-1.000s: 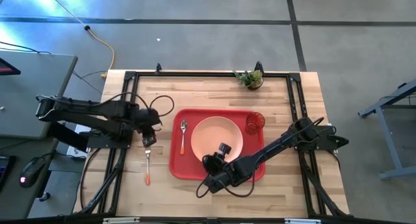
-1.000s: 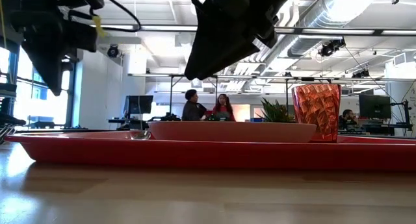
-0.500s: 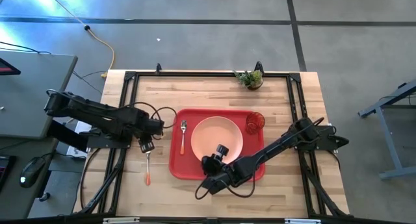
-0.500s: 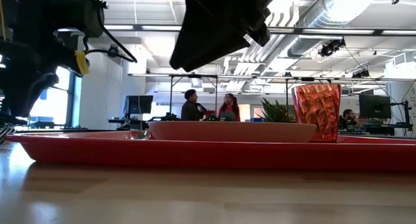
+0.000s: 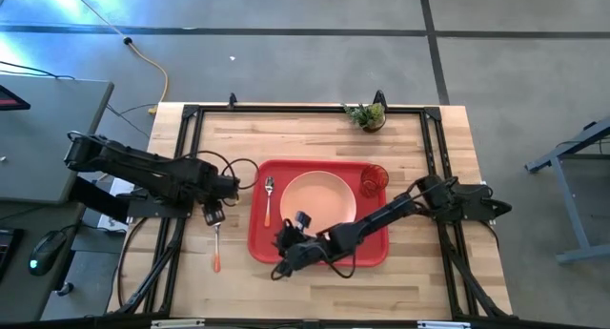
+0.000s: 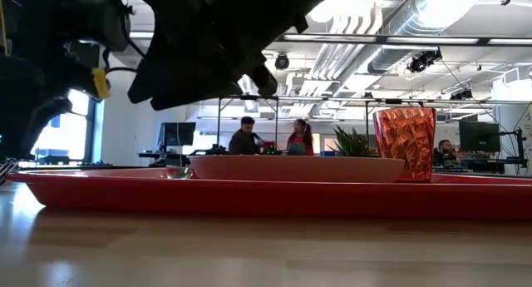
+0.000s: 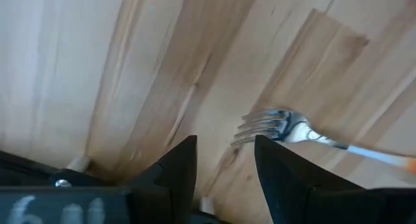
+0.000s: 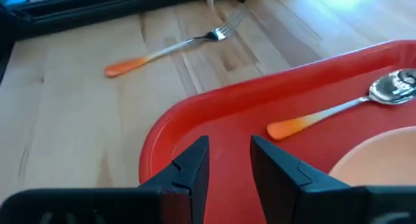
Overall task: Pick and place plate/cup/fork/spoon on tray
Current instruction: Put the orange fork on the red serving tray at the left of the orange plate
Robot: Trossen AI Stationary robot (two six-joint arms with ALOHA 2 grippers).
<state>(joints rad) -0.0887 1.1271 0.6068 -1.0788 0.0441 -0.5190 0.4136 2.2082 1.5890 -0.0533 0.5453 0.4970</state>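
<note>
High view: straight down over the whole table. Low view: level at tabletop height, close against the tray, facing the room. Wrist views: close to the wood, both catching the fork.

Large white characters on the left gripper; no other legible text or labels.

We see an open lab or office hall: bare ceiling ducts, desks with monitors, two people standing beyond the worktop, concrete floor.
</note>
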